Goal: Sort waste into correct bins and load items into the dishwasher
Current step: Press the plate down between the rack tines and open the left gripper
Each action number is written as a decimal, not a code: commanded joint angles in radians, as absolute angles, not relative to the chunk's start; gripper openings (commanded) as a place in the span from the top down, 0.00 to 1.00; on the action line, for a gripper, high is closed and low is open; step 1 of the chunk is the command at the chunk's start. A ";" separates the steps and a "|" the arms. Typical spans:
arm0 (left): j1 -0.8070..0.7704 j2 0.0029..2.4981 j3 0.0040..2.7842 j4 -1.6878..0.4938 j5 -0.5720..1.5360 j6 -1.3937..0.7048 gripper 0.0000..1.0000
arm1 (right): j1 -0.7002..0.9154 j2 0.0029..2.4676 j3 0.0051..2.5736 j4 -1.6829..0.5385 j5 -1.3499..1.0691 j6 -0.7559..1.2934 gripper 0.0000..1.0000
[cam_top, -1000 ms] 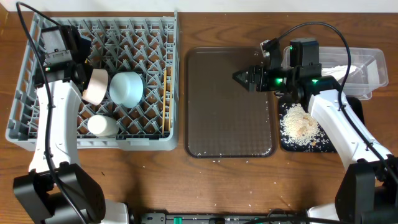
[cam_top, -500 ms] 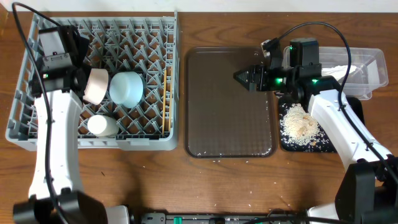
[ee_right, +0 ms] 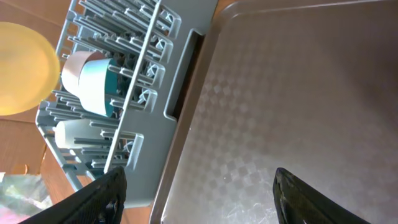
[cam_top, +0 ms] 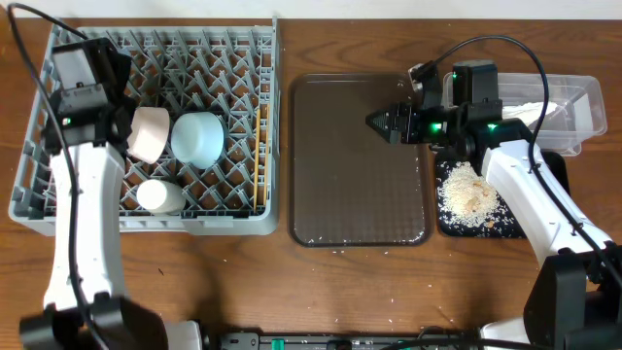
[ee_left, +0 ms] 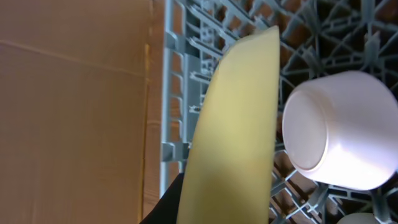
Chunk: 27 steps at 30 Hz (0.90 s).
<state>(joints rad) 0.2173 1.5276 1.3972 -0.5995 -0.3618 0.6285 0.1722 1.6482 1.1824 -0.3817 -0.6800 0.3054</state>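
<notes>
Nearest us, along the bottom of the overhead frame, a few pale stray crumbs (cam_top: 340, 251) dot the worktop (cam_top: 292, 292) just below the dark brown serving tray (cam_top: 355, 194). At lower right, just beside that tray, we see the glossy black tray (cam_top: 440, 212) holding a heap of rice-like crumbs (cam_top: 468, 192); the right arm crosses above it.

At left lies the grey dish rack (cam_top: 194, 226). A small white cup (cam_top: 158, 196) sits among the pegs in its lower middle part. Farther up, the light blue bowl (cam_top: 199, 136) and the white bowl (cam_top: 151, 134) rest on their sides, touching each other.

The left pincer (cam_top: 105, 124) is closed on the edge of the yellow plate (ee_left: 239, 124). We see the plate held on edge over the rack's left side, just beside the white bowl; we cannot tell whether it touches the pegs.

The right pincer (cam_top: 377, 121) hovers over the brown tray's upper right part, jaws spread wide and gripping nothing.

Farthest, in the upper right corner, the clear plastic tub (cam_top: 588, 87) holds crumpled white paper (cam_top: 544, 112).
</notes>
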 commanded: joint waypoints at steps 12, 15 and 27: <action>0.199 1.588 1.409 -0.573 -0.439 0.628 0.92 | 0.185 1.627 1.184 -0.413 -0.659 0.298 0.26; 0.192 1.537 1.423 -0.573 -0.461 0.636 0.92 | 0.185 1.627 1.184 -0.413 -0.635 0.298 0.26; 0.310 1.584 1.416 -0.561 -0.296 0.653 0.93 | 0.185 1.627 1.184 -0.413 -0.635 0.298 0.26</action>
